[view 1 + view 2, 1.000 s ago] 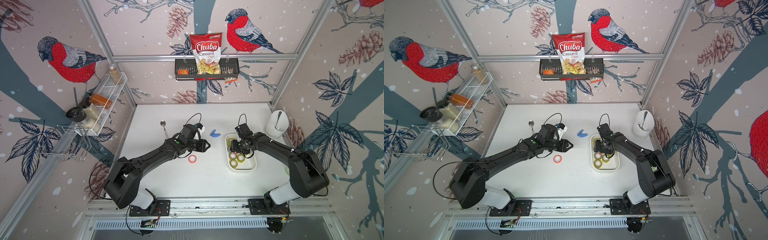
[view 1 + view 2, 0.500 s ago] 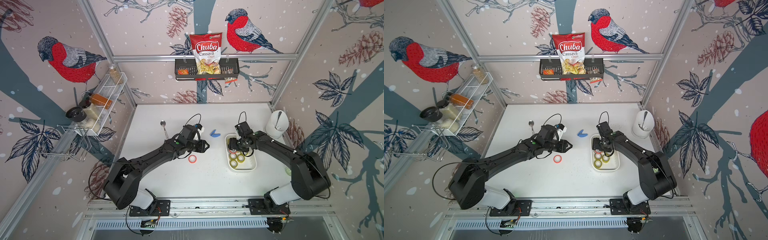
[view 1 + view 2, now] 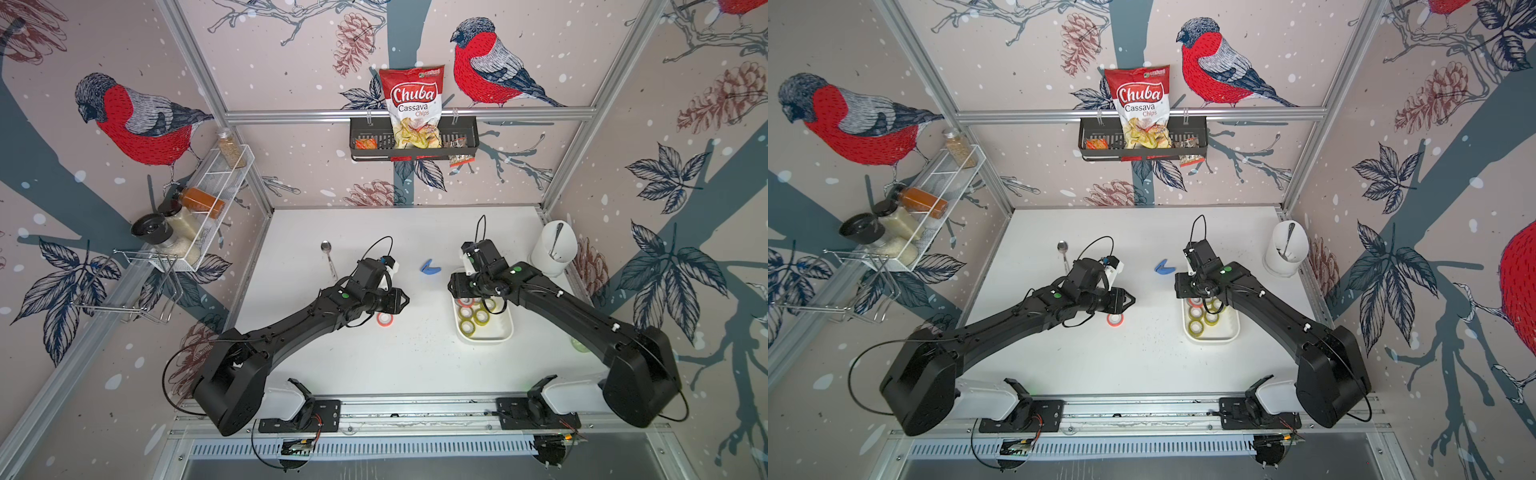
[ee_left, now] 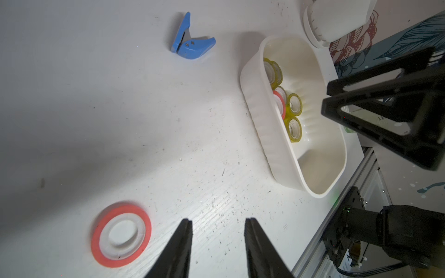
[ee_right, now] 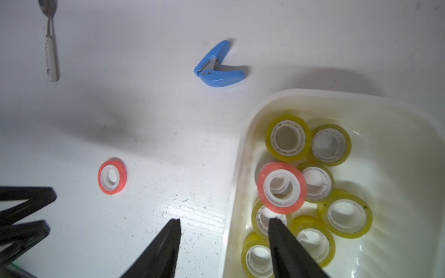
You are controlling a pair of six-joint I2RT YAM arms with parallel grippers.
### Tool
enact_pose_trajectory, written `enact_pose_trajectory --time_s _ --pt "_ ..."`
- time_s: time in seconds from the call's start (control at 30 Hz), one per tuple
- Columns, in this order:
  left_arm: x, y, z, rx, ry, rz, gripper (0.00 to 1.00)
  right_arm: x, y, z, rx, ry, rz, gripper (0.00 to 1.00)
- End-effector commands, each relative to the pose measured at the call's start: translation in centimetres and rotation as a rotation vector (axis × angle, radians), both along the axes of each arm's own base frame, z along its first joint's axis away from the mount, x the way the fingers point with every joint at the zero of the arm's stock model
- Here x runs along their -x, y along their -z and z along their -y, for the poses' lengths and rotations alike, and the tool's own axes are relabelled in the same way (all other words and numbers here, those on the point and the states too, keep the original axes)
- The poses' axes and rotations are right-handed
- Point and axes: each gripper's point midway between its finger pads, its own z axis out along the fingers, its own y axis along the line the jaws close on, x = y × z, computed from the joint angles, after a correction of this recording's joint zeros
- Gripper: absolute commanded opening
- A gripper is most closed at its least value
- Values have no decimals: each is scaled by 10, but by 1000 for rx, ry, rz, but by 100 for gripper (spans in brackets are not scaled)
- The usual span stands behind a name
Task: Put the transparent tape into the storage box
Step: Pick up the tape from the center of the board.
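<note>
My left end effector (image 4: 218,222) hangs well above the tabletop (image 4: 96,108) with its fingers spread and nothing between them. The tape roll (image 4: 104,237) lies flat just beside it, on its left in the scene, and well apart from the storage box (image 4: 262,125) on the right. My right end effector (image 5: 225,221) is spread and empty too. It hovers over the box's left rim, 1 finger above the tabletop and 1 above the rolls inside.

I judge the roll light and stiff, with a hard white core and a smooth band that could slip. It lies low, so I would put 1 finger into the core hole and 1 against the outer edge.

The band looks orange-red, so I cannot tell how clear the tape is. In both top views my right arm covers the box's far end. A red roll (image 5: 262,187) overlaps the yellow rolls (image 5: 271,134), so I cannot count them surely.
</note>
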Motion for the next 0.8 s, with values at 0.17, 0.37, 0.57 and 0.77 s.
enact_pose_trajectory --time_s 0.17,0.37,0.57,0.77 --pt "-3 16 -44 0 -148 -84 41 17 4 -35 49 -175 1 64" --pt "7 40 -63 -100 -168 -139 44 14 9 -41 72 -172 -1 64" --pt "11 61 -80 -207 -210 -181 43 10 4 -41 65 -150 9 63" --pt "11 75 -83 -275 -214 -203 39 11 5 -35 64 -135 9 63"
